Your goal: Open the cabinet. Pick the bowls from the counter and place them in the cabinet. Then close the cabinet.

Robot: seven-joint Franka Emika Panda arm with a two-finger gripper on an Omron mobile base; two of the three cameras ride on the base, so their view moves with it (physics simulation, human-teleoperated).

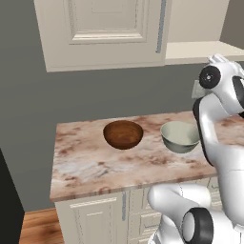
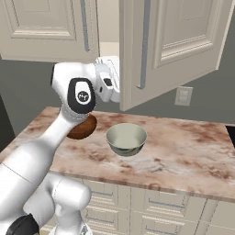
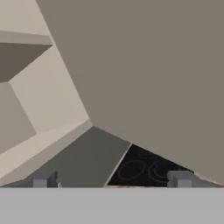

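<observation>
The cabinet [image 1: 105, 28] hangs above the counter [image 1: 90, 167]. Its left door is closed and its right door [image 2: 174, 46] is swung out, baring the beige shelf [image 1: 198, 50]. Two bowls stand on the counter side by side: a reddish-brown wooden bowl [image 1: 123, 134] on the left and a pale grey-green bowl [image 2: 126, 138] on the right. My arm is raised above them, with the wrist [image 2: 106, 83] beside the open door's handle [image 2: 144, 46]. In the hand view my gripper [image 3: 110, 179] is open and empty, its fingertips [image 3: 41, 179] far apart.
Cream base cupboards with drawers [image 2: 151, 202] sit under the counter. A wall outlet [image 2: 183, 95] is behind the open door. A black stovetop [image 3: 144, 168] lies to the right of the counter. A dark tall unit [image 1: 7, 200] stands at far left.
</observation>
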